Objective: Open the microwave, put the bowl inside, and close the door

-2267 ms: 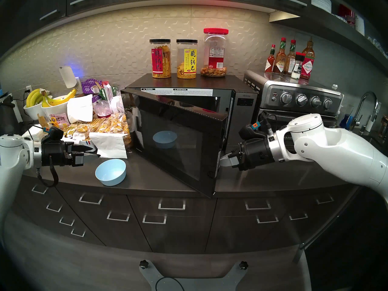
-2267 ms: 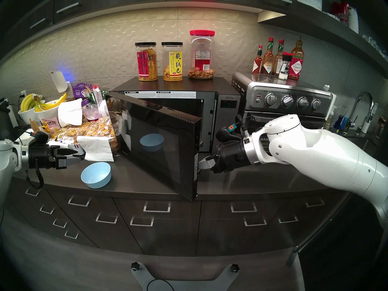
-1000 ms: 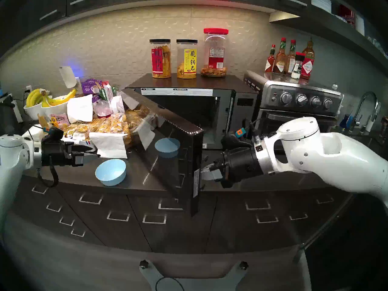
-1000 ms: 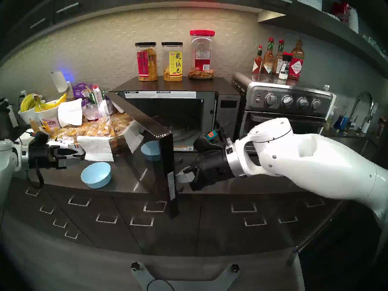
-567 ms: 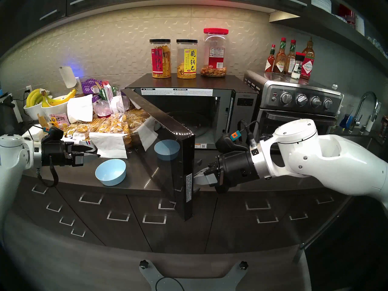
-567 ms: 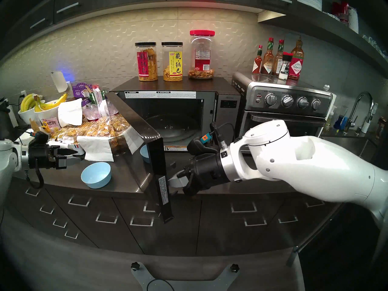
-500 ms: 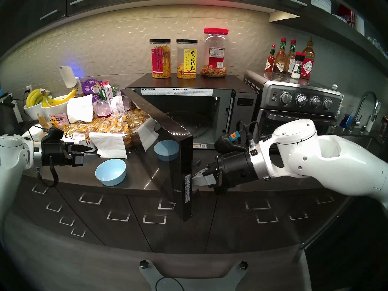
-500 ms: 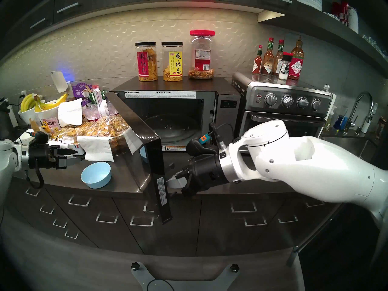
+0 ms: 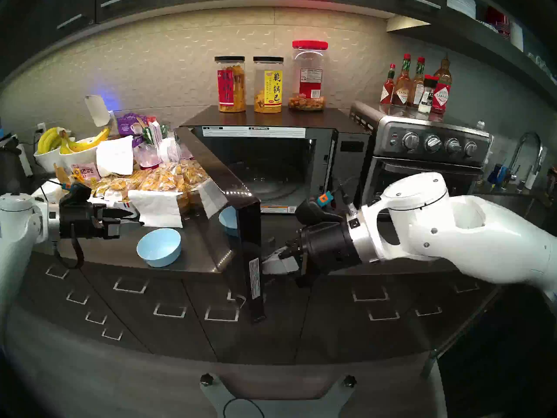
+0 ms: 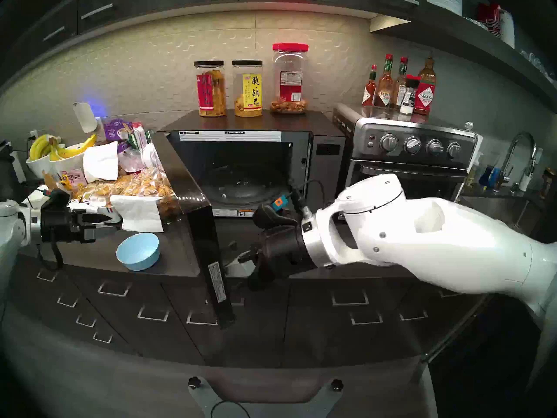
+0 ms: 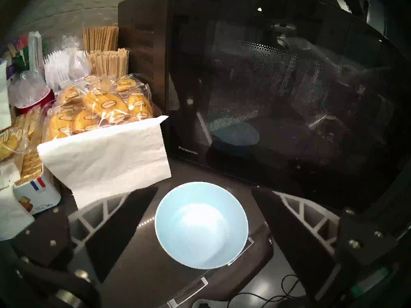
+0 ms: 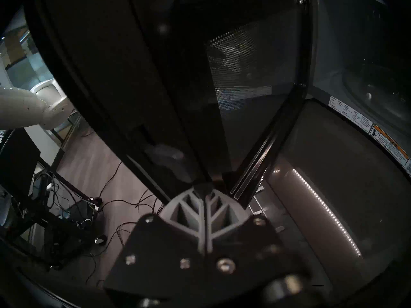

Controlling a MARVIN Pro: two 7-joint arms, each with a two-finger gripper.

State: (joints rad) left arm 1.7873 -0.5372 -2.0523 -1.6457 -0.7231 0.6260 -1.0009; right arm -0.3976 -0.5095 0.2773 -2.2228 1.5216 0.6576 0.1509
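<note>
The black microwave stands at the middle of the counter with its door swung out to the left, about square to the front. Its glass turntable lies bare inside. My right gripper is shut, its fingertips pressed against the door's inner face near the free edge. The light-blue bowl sits upright on the counter left of the door. My left gripper hovers just left of the bowl, open and empty. In the left wrist view the bowl lies between the spread fingers.
Packaged snacks and paper napkins crowd the counter behind the bowl, with white bowls of bananas further left. Three jars stand on the microwave. A steel toaster oven with sauce bottles on top is to the right, then a faucet.
The door has swung further open to the left, and my shut right gripper has followed it, pushing on its inner side. The left arm and the bowl have not moved.
</note>
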